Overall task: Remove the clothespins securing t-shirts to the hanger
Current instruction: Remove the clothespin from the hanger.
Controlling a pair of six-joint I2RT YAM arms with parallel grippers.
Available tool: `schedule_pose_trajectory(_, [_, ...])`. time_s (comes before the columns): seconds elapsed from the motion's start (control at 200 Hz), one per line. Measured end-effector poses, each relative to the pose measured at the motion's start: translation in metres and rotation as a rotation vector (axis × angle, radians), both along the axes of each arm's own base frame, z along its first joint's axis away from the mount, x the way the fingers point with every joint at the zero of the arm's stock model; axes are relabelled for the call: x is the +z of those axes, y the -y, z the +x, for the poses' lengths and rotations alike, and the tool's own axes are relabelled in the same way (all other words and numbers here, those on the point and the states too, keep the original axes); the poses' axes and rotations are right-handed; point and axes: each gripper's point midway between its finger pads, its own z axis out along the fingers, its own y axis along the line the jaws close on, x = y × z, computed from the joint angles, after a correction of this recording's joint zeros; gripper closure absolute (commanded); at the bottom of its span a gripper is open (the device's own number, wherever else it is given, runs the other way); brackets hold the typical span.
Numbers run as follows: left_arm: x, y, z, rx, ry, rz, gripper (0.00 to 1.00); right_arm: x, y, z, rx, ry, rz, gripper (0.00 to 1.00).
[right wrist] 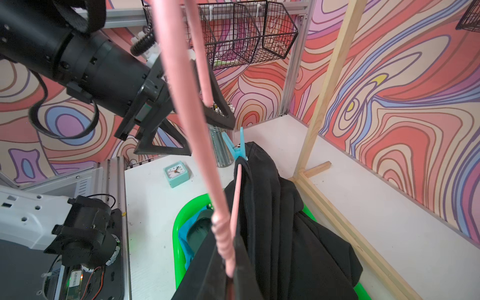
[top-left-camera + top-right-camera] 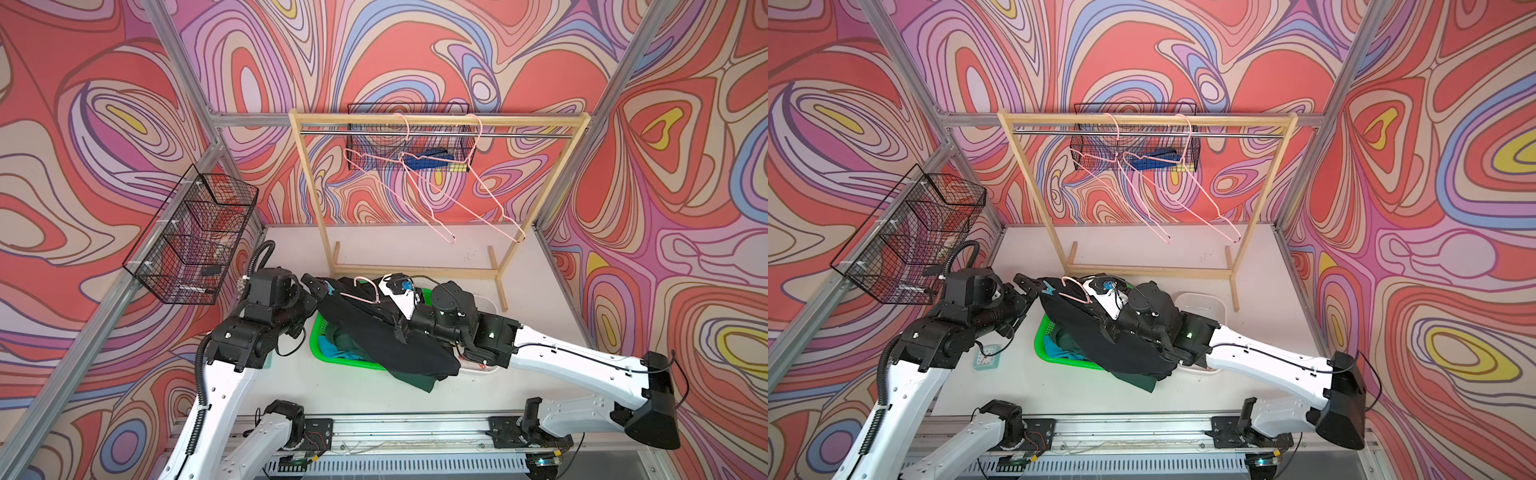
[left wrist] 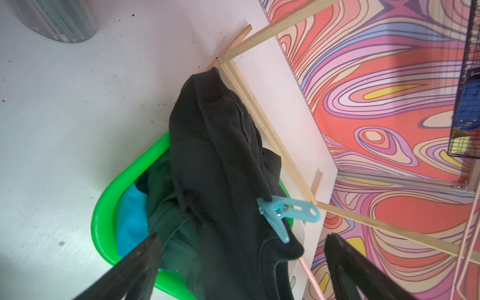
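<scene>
Light blue plastic marks the one clothespin [image 3: 285,210] seen, clipped to the one black t-shirt [image 3: 213,155] draped over the green plastic basket [image 3: 104,207]. One turquoise shirt [image 3: 132,215] and one dark green shirt [image 3: 166,215] are piled inside the basket. The left gripper [image 3: 244,236] is spread wide just beside the clothespin, with nothing held. The right gripper [image 2: 380,296] is clamped on one pink wire hanger [image 1: 187,130] above the basket.

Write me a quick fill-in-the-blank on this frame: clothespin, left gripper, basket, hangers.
The clothespin pinning the black t-shirt to the held hanger is light ___. The left gripper stands ___. The basket below the t-shirt is ___. On the rail hang ___ bare hangers.
Missing: blue; open; green; two.
</scene>
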Motion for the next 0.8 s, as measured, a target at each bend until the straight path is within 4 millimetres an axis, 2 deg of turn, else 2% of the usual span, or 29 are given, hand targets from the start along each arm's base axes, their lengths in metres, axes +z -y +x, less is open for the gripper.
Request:
schedule_pose_trajectory(0.215, [-0.005,0.009,0.006,0.019,-0.023,-0.094,0.12,-0.002,-0.004,-0.009,0.000,0.030,-0.025,1.00])
schedule_pose_trajectory(0.466, [-0.019,0.020,0.014,0.006,-0.086,-0.161,0.28,-0.006,-0.002,-0.014,-0.009,0.053,-0.046,1.00])
schedule_pose_trajectory(0.796, [-0.012,0.022,0.015,-0.014,-0.078,-0.168,0.39,-0.017,0.003,-0.017,-0.017,0.069,-0.076,1.00])
